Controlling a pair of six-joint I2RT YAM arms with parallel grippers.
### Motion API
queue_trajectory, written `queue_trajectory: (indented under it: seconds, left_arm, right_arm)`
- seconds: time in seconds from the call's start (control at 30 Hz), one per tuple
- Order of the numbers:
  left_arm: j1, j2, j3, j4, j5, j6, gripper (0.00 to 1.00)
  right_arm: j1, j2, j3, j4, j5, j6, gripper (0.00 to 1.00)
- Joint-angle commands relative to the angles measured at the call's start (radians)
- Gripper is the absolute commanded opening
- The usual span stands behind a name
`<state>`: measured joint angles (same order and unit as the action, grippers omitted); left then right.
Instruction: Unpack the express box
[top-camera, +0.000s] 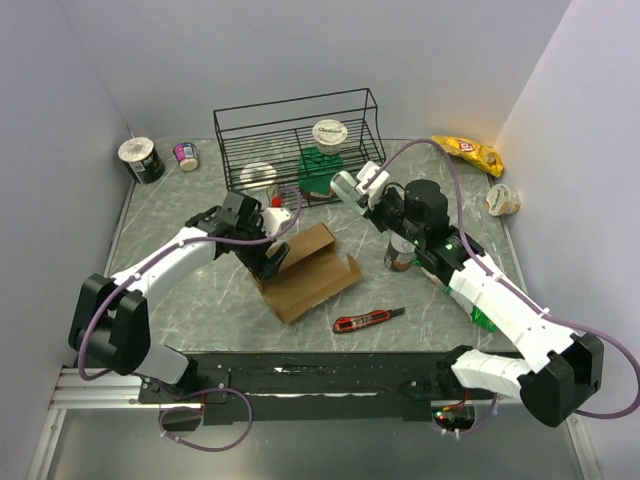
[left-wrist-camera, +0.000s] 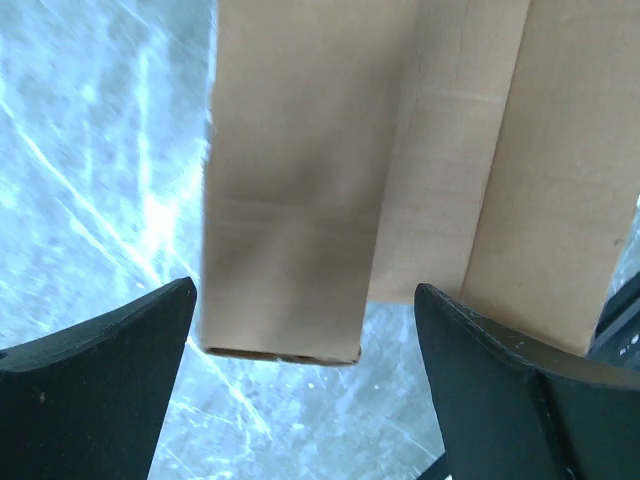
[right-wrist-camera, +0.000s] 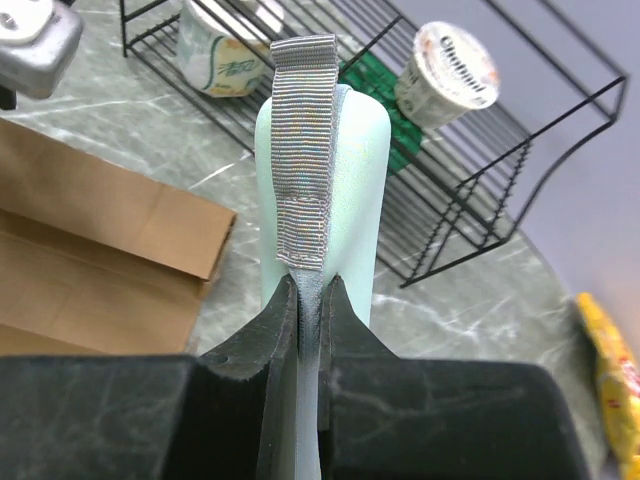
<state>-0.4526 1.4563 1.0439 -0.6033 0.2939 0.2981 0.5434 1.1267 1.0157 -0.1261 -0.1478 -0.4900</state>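
Observation:
The express box (top-camera: 310, 270) lies open in the middle of the table, one of its brown flaps standing up. My left gripper (top-camera: 272, 255) hovers at the box's left end. In the left wrist view its jaws (left-wrist-camera: 305, 290) stand wide open, and a brown cardboard flap (left-wrist-camera: 290, 200) hangs between them, touching neither finger. My right gripper (top-camera: 352, 186) is raised near the wire rack. It is shut on the grey woven strap (right-wrist-camera: 305, 150) of a pale green pouch-like item (right-wrist-camera: 350, 160), pinching the strap between its fingertips (right-wrist-camera: 312, 290).
A black wire rack (top-camera: 300, 120) at the back holds a yoghurt cup (top-camera: 329, 133) and a green packet (top-camera: 320, 182). A red utility knife (top-camera: 365, 320) lies in front of the box. A dark can (top-camera: 400, 255), a yellow snack bag (top-camera: 468, 150) and cups (top-camera: 142, 158) stand around.

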Motion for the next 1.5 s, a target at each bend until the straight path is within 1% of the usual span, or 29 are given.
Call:
queue_trajectory:
  seconds: [0.0, 0.13, 0.17, 0.23, 0.27, 0.3, 0.43, 0.53, 0.57, 0.6, 0.63, 0.7, 0.8, 0.87, 0.93, 0.97, 1.0, 1.07, 1.1, 1.13, 1.17, 1.2, 1.23, 1.27, 1.33, 1.37, 1.4, 1.43, 1.47]
  left_arm:
    - [-0.003, -0.037, -0.033, -0.003, 0.01, 0.007, 0.96]
    - [0.002, -0.111, -0.015, -0.015, 0.065, 0.026, 0.96]
    - [0.002, -0.146, -0.012, -0.015, 0.073, 0.03, 0.96]
    - [0.003, -0.172, -0.004, -0.021, 0.074, 0.018, 0.97]
    - [0.003, -0.189, -0.005, -0.026, 0.076, 0.013, 0.97]
    - [0.005, -0.198, -0.007, -0.023, 0.053, 0.006, 0.96]
    - [0.02, -0.223, -0.03, -0.016, -0.018, -0.034, 0.96]
    - [0.049, -0.238, -0.051, -0.01, -0.009, -0.056, 0.96]
    - [0.057, -0.243, -0.057, -0.01, -0.004, -0.059, 0.97]
    - [0.071, -0.24, -0.059, -0.007, 0.004, -0.065, 0.96]
    - [0.08, -0.241, -0.061, -0.004, 0.008, -0.077, 0.97]
    - [0.097, -0.235, -0.056, -0.004, 0.014, -0.083, 0.96]
    - [0.104, -0.228, -0.036, -0.003, -0.005, -0.08, 0.96]
    - [0.109, -0.209, -0.009, -0.006, -0.012, -0.077, 0.97]
    - [0.117, -0.194, 0.014, -0.009, -0.022, -0.08, 0.96]
    - [0.12, -0.177, 0.045, -0.009, -0.028, -0.083, 0.97]
    - [0.127, -0.169, 0.06, -0.009, -0.051, -0.085, 0.96]
    - [0.144, -0.151, 0.109, 0.0, -0.064, -0.096, 0.96]
    - [0.17, -0.146, 0.125, 0.005, -0.064, -0.103, 0.96]
    - [0.19, -0.139, 0.143, 0.011, -0.055, -0.125, 0.97]
    - [0.209, -0.126, 0.18, 0.02, -0.047, -0.141, 0.96]
    - [0.248, -0.114, 0.203, 0.023, -0.039, -0.157, 0.96]
    - [0.267, -0.103, 0.228, 0.025, -0.021, -0.195, 0.96]
    - [0.3, -0.076, 0.284, 0.02, -0.013, -0.214, 0.96]
    - [0.328, -0.028, 0.35, 0.007, -0.009, -0.267, 0.96]
    - [0.341, -0.011, 0.423, 0.004, -0.006, -0.283, 0.96]
    - [0.363, 0.004, 0.461, -0.004, -0.001, -0.29, 0.96]
    - [0.373, 0.037, 0.5, -0.006, 0.005, -0.336, 0.97]
    - [0.391, 0.056, 0.586, -0.012, 0.011, -0.346, 0.97]
  right_arm:
    - [0.001, 0.027, 0.046, 0.12, 0.023, 0.057, 0.0]
    - [-0.008, 0.099, 0.089, 0.114, 0.073, 0.091, 0.0]
    - [-0.008, 0.134, 0.105, 0.109, 0.118, 0.096, 0.0]
    - [-0.014, 0.175, 0.121, 0.089, 0.148, 0.12, 0.0]
    - [-0.022, 0.215, 0.13, 0.083, 0.198, 0.132, 0.0]
    - [-0.032, 0.235, 0.136, 0.065, 0.211, 0.148, 0.0]
    - [-0.095, 0.341, 0.194, -0.016, 0.228, 0.264, 0.0]
    - [-0.126, 0.395, 0.207, -0.059, 0.189, 0.332, 0.0]
    - [-0.134, 0.415, 0.21, -0.075, 0.156, 0.343, 0.07]
    - [-0.138, 0.424, 0.215, -0.087, 0.125, 0.352, 0.34]
    - [-0.143, 0.43, 0.218, -0.099, 0.056, 0.361, 0.46]
    - [-0.146, 0.436, 0.247, -0.136, 0.018, 0.355, 0.64]
    - [-0.149, 0.413, 0.294, -0.147, 0.002, 0.332, 0.73]
    - [-0.155, 0.392, 0.345, -0.173, 0.008, 0.321, 0.77]
    - [-0.181, 0.386, 0.394, -0.257, -0.001, 0.335, 0.79]
    - [-0.189, 0.389, 0.453, -0.294, 0.051, 0.355, 0.8]
    - [-0.192, 0.395, 0.486, -0.396, 0.091, 0.372, 0.8]
    - [-0.192, 0.413, 0.568, -0.49, 0.201, 0.421, 0.82]
    - [-0.192, 0.418, 0.589, -0.541, 0.299, 0.435, 0.85]
    - [-0.195, 0.423, 0.607, -0.605, 0.339, 0.444, 0.87]
    - [-0.2, 0.423, 0.624, -0.634, 0.373, 0.449, 0.88]
    - [-0.201, 0.418, 0.624, -0.653, 0.43, 0.45, 0.9]
    - [-0.213, 0.409, 0.615, -0.659, 0.45, 0.452, 0.91]
    - [-0.224, 0.372, 0.583, -0.652, 0.468, 0.452, 0.91]
    - [-0.265, 0.328, 0.558, -0.623, 0.467, 0.444, 0.95]
    - [-0.281, 0.294, 0.561, -0.619, 0.47, 0.442, 0.97]
    - [-0.292, 0.283, 0.573, -0.619, 0.475, 0.447, 0.97]
    - [-0.304, 0.275, 0.592, -0.618, 0.491, 0.446, 0.98]
    - [-0.319, 0.265, 0.631, -0.601, 0.508, 0.442, 0.98]
